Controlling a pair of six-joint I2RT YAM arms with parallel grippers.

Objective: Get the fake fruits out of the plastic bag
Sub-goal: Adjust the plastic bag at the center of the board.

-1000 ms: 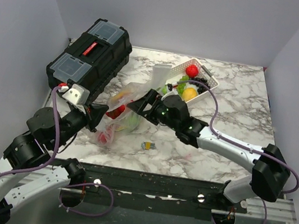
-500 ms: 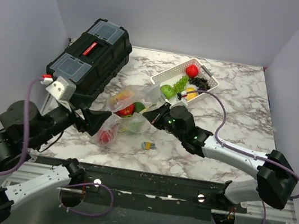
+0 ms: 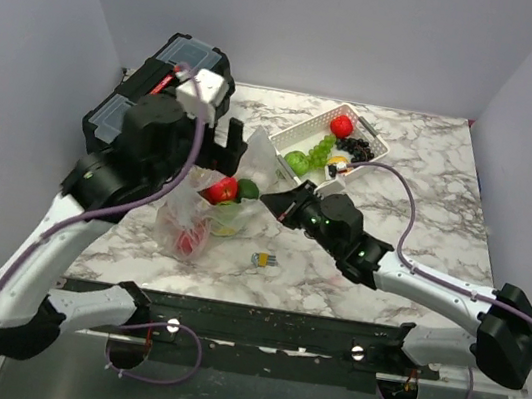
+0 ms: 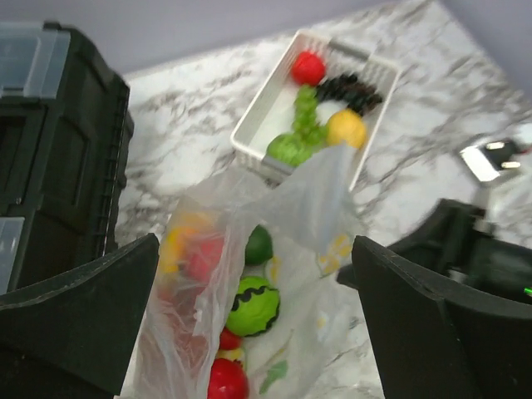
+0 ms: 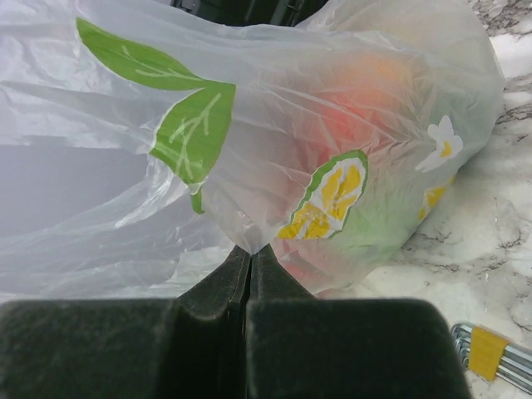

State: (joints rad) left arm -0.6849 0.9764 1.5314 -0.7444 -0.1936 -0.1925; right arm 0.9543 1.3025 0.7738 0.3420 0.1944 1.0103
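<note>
Marble counter (image 3: 428,200), plain grey walls (image 3: 324,26). The bag (image 3: 205,212), fruits (image 3: 223,190) inside, sits between toolbox (image 3: 152,90) and basket (image 3: 375,139); right tool (image 3: 280,205) is clenched on its edge, left tool (image 3: 226,148) hangs above it, spread wide.

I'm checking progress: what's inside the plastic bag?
The bag holds a green fruit with dark marks, a darker green one, red pieces and a yellow one. Folded plastic hides anything deeper.

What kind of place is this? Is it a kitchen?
Probably not a kitchen; it looks like a robot practice booth. Plain walls box in a marble-look table, two robot arms are bolted at its near edge, and the food is toy fruit in a bag and basket.
</note>
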